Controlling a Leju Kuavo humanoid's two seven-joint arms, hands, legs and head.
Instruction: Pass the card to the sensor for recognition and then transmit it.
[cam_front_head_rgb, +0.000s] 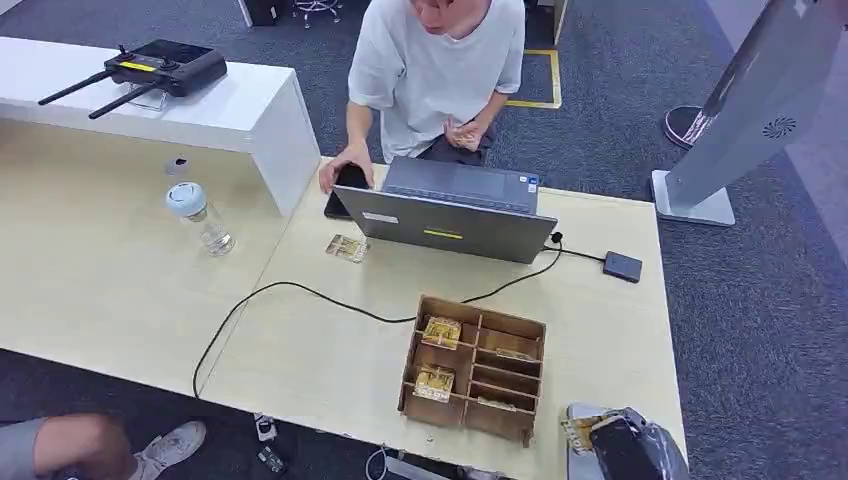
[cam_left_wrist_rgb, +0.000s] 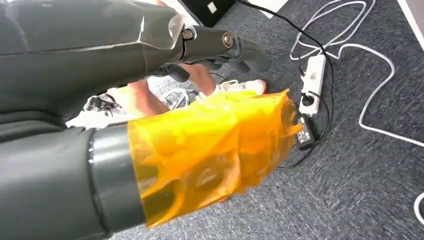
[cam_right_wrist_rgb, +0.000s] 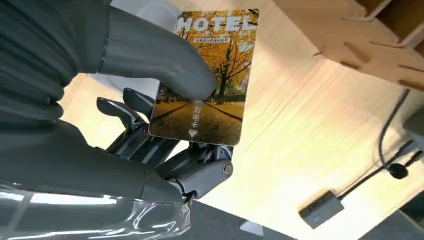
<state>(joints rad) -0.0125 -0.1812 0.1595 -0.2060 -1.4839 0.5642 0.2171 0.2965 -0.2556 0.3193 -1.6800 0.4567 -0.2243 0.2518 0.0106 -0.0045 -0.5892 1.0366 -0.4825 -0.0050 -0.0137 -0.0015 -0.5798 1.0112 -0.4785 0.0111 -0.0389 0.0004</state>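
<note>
Yellow autumn-print hotel card (cam_right_wrist_rgb: 207, 75) pinched between thick grey thumb and dark fingers of right hand (cam_front_head_rgb: 612, 445), at table edge just right of brown wooden divided box (cam_front_head_rgb: 474, 366). Card's long axis runs across the hand. Small black sensor box (cam_front_head_rgb: 622, 266) lies beyond wooden box, near its far right corner; right hand nearer. Left hand (cam_left_wrist_rgb: 220, 47) hangs over carpet, fingers curled, holding nothing.

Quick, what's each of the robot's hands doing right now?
Left hand: holds nothing that I can see; open or closed cannot be told.
Right hand: holding a hotel card, pinched under its thumb.
</note>
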